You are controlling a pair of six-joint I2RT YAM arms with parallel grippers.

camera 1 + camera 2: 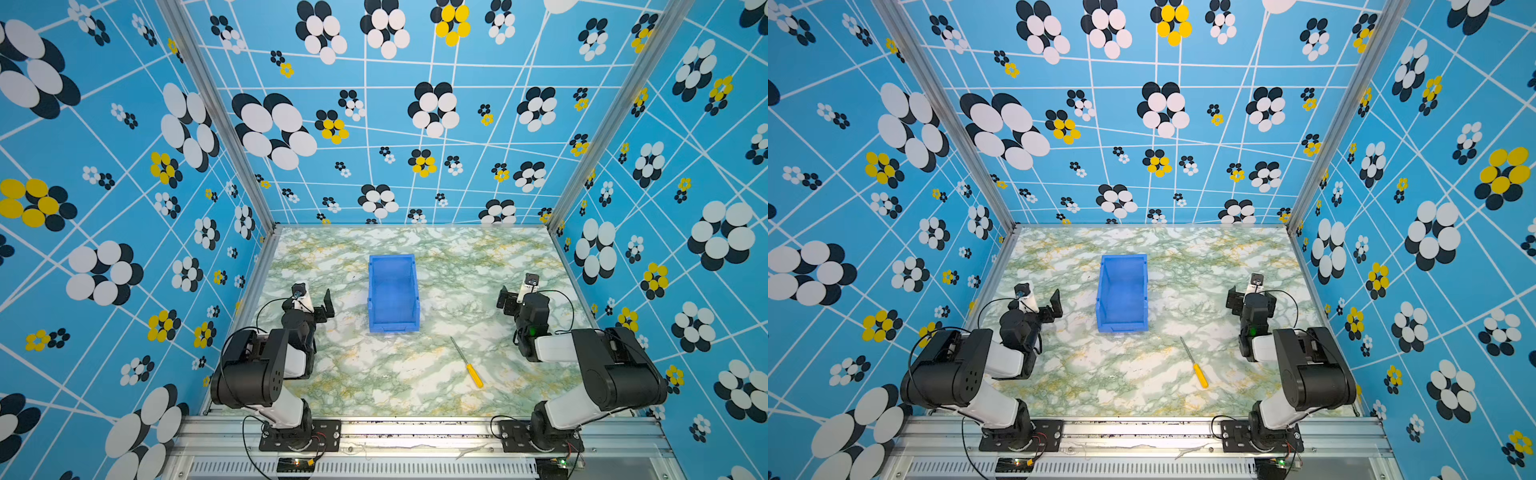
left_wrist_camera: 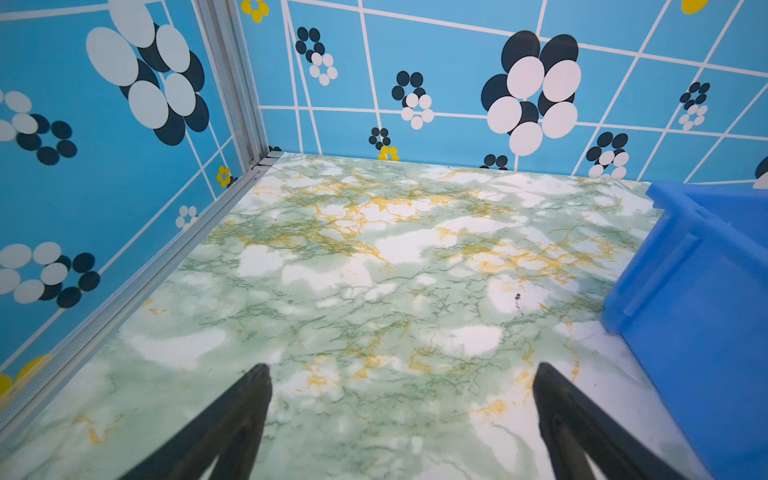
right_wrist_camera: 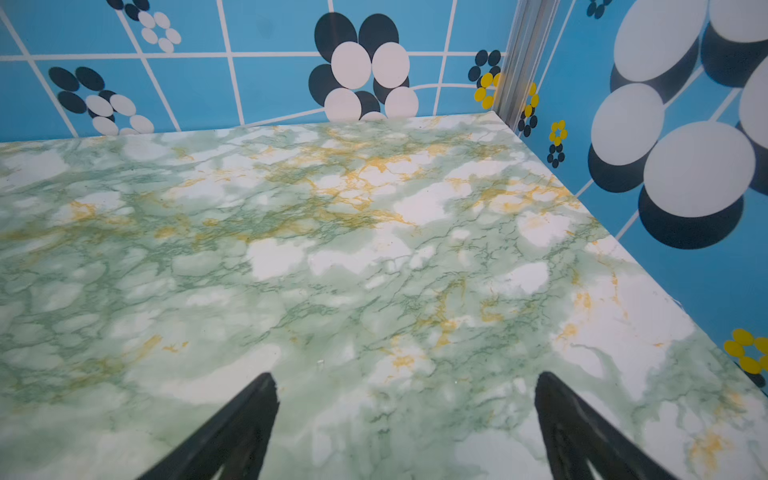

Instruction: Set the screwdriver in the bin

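The screwdriver (image 1: 468,364) (image 1: 1195,365) lies flat on the marbled table in both top views. Its yellow handle is toward the front and its thin shaft points back toward the bin. It appears in neither wrist view. The blue bin (image 1: 371,291) (image 1: 1100,291) stands open-topped at mid-table, empty, and its wall (image 2: 698,311) shows in the left wrist view. My left gripper (image 1: 316,300) (image 1: 1043,302) (image 2: 403,370) hovers left of the bin, open and empty. My right gripper (image 1: 516,297) (image 1: 1246,297) (image 3: 406,376) hovers right of the bin, open and empty, behind the screwdriver.
Blue flower-patterned walls with aluminium corner posts (image 1: 266,216) (image 1: 552,220) close in the table on three sides. An aluminium rail (image 1: 415,432) carrying both arm bases runs along the front edge. Bare marbled surface lies between the bin and the screwdriver.
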